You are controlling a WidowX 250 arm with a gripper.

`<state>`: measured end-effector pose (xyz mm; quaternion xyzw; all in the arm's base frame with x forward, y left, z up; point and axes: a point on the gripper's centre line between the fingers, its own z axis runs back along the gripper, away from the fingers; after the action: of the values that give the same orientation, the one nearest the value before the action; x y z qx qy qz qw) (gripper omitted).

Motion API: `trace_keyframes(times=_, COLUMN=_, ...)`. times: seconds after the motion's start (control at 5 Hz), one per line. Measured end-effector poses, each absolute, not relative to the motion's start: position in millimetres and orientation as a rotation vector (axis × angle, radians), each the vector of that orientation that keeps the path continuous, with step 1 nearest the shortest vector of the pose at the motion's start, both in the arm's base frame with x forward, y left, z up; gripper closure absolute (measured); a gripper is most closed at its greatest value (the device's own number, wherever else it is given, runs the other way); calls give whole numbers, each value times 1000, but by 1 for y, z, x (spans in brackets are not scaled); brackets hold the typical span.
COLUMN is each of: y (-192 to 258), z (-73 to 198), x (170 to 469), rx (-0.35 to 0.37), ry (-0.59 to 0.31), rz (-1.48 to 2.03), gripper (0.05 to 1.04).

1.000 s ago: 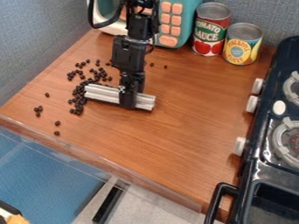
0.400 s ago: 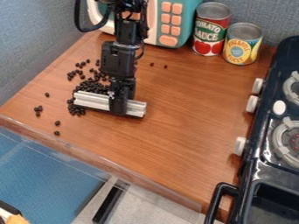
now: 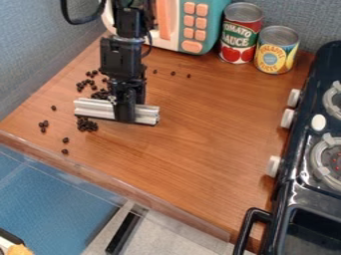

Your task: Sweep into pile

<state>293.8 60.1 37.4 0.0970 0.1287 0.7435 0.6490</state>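
As for the black beans (image 3: pixel 86 124), look small and roundish; lie loose over the left of the wooden surface (image 3: pixel 200 139). Gather in 1 dense clump just before the silver bar (image 3: pixel 96 108), with more bunched and strewn behind. Stray, too: 1 alone at left, 2 near the front edge, 3 spaced out at the back right. As for the bar, looks straight and ridged; spans left to right, held near the middle, right end slightly forward.

2 cans (image 3: pixel 241 36) (1 taller) stand beside a teal-sided toy microwave (image 3: pixel 205 25); a black stove (image 3: pixel 306 196) sits right.
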Motion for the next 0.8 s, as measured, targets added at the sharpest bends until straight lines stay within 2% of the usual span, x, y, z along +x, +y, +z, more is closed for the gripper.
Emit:
trace_keyframes(times=0.4, y=50, z=61, x=284, rx=132, ry=238, rz=1564, gripper=702)
trace_keyframes(times=0.8, y=-20, z=51, x=287, rx=157, ry=-17, rz=1279, gripper=702)
